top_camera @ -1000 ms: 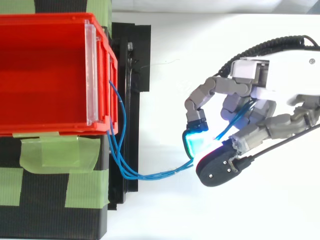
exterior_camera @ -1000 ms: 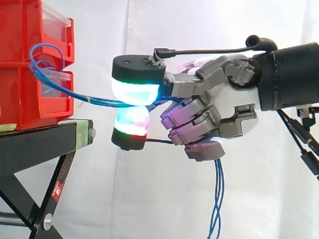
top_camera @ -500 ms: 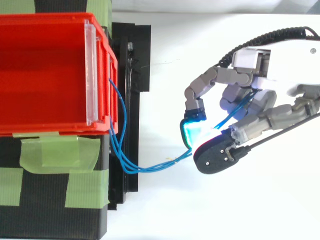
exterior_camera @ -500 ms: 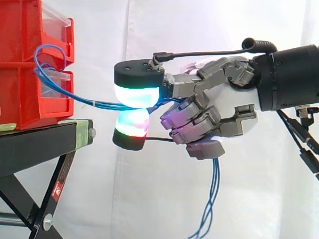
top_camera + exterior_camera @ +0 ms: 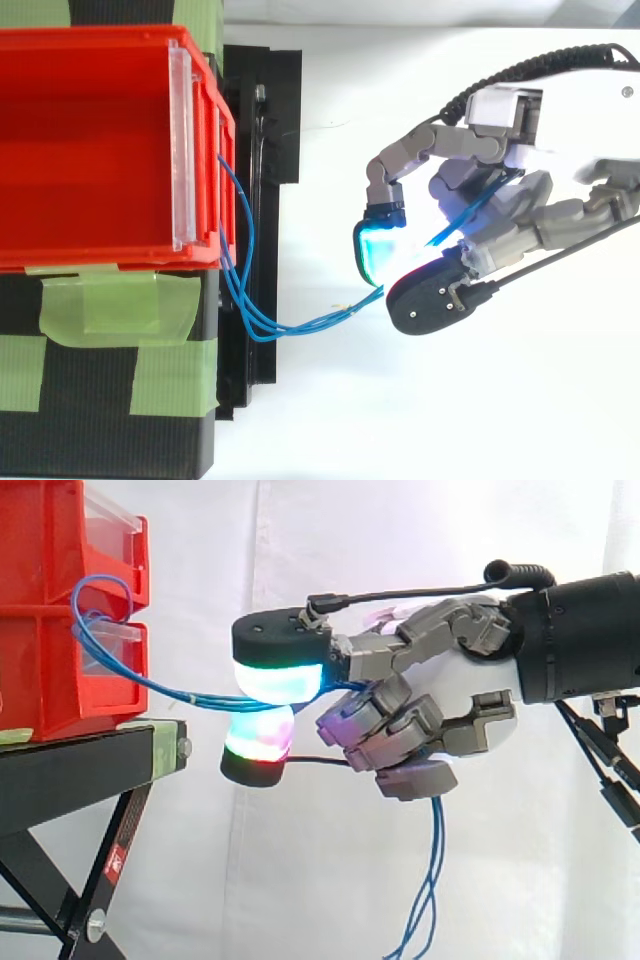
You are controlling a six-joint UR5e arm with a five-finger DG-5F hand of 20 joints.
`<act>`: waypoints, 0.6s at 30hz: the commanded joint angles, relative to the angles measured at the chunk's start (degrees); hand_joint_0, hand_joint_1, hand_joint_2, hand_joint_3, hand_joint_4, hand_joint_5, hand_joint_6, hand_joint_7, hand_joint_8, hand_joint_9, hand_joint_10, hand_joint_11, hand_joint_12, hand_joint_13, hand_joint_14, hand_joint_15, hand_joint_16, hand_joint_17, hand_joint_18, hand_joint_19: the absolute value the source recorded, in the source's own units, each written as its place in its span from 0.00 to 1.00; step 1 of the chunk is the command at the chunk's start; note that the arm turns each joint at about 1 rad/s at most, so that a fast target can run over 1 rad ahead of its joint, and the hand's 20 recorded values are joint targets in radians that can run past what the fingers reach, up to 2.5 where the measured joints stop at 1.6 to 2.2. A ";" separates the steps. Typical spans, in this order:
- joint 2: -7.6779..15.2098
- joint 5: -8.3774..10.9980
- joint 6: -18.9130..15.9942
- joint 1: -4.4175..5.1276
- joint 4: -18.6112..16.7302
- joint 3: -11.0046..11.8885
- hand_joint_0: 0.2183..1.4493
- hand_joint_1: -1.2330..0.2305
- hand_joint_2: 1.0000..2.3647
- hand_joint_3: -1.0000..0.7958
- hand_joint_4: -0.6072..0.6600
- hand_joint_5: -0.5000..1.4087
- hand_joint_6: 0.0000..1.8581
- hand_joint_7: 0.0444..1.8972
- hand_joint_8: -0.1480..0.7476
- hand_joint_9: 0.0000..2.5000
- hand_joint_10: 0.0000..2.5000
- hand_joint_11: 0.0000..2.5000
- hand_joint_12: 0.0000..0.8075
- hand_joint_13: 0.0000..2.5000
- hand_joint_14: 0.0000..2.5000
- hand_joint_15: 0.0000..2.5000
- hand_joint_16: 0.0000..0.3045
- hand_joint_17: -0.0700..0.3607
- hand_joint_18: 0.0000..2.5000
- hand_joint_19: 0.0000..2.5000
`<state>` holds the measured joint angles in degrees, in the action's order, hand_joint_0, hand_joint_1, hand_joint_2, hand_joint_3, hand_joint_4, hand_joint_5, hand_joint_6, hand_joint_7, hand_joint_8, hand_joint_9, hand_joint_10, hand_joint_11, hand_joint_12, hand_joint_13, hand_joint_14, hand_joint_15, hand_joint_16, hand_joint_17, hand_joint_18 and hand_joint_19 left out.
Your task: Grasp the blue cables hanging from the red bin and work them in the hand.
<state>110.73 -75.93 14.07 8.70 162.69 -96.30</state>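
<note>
Blue cables, thin slack bundle

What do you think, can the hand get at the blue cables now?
Yes, apparently: the hand pinches the blue cables between its glowing pads, and nothing stands between it and the red bin.

Robot hand level, fingers curled, pads pinched together.

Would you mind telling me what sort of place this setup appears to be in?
Most likely a robotics lab test rig: a plain white curtain backs the work, red bins sit on a black stand patched with green tape, and a robot hand pinches blue cables.
</note>
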 commanded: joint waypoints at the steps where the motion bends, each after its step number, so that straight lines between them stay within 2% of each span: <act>1: 0.01 0.00 0.16 0.00 0.00 0.06 0.51 0.38 0.01 0.24 0.60 0.15 0.36 0.61 0.77 0.29 1.00 1.00 0.76 0.46 1.00 0.88 0.17 0.44 0.62 0.43; 9: 0.01 0.00 0.16 0.00 -0.18 -0.03 0.50 0.36 0.01 0.10 0.60 0.15 0.34 0.62 0.75 0.23 1.00 1.00 0.76 0.43 1.00 0.88 0.18 0.44 0.59 0.45; 18: 0.01 0.00 0.16 0.00 -0.35 -0.03 0.51 0.35 0.00 0.07 0.60 0.15 0.34 0.61 0.74 0.23 1.00 1.00 0.74 0.42 1.00 0.86 0.16 0.42 0.58 0.46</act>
<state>110.74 -75.94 14.24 8.70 162.35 -96.27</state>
